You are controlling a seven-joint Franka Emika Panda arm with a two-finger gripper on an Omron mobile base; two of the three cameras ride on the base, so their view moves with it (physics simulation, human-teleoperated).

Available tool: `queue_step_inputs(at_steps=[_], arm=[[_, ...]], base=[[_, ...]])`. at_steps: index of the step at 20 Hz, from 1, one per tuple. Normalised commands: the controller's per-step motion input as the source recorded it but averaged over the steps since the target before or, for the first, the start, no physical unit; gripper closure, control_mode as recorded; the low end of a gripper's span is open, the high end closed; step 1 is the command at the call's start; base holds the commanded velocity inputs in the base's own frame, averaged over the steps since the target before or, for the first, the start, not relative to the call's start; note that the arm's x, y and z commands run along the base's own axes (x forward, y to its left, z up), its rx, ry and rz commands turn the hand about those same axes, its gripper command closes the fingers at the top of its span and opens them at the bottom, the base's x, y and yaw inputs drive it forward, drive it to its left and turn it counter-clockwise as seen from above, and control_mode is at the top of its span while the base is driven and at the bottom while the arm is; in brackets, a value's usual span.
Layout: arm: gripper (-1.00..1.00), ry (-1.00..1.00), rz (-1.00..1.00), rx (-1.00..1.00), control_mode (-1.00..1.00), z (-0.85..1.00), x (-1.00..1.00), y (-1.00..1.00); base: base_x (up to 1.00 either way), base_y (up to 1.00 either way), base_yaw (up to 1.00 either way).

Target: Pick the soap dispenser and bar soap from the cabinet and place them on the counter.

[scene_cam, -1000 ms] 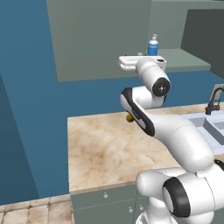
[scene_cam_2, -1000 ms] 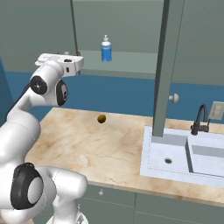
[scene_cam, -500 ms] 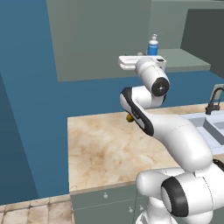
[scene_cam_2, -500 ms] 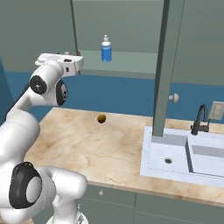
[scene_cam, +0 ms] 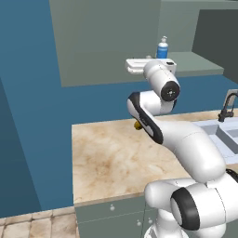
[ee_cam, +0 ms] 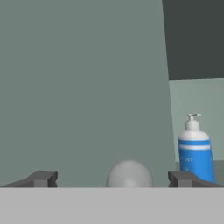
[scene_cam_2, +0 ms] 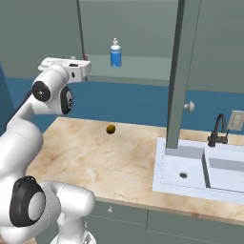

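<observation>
From the left base view, the white arm reaches up to the grey-green cabinet [scene_cam: 111, 42], its hand level with the shelf edge. The soap dispenser [scene_cam: 162, 48] stands upright on that shelf, just behind the hand. Below lies the marbled counter [scene_cam: 107, 158], with a small dark-yellow ball [scene_cam: 137, 125] peeking out from behind the arm, and a dark faucet [scene_cam: 228, 105] at the right edge.

From the right base view, the dispenser [scene_cam_2: 115, 53] stands on the open shelf, to the right of the hand and a little further in. The ball [scene_cam_2: 110, 128] rests on the counter [scene_cam_2: 95, 157] beneath, left of the pale sink [scene_cam_2: 200, 171]. An open cabinet door [scene_cam_2: 178, 71] shows edge-on above the sink.

In the hand view, the gripper [ee_cam: 114, 178] has its fingers spread wide and holds nothing (a round pale knob [ee_cam: 129, 174] sits between them on a closed door). The blue bottle [ee_cam: 195, 151] stands by the right fingertip.
</observation>
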Motion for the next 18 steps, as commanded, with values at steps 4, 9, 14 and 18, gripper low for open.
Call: queue_step_inputs(at_steps=[4, 9, 14, 18], arm=[[1.0, 0.0, 0.0, 0.0, -1.0, -0.1, 0.43, 0.13], [1.0, 0.03, 0.0, 0.0, -1.0, -0.08, 0.44, 0.11], [1.0, 0.07, 0.0, 0.0, -1.0, -0.11, 0.38, 0.07], [1.0, 0.15, 0.0, 0.0, -1.0, -0.12, 0.44, 0.1]], base=[[0.0, 0.0, 0.0], [0.0, 0.0, 0.0], [0.0, 0.0, 0.0], [0.0, 0.0, 0.0]])
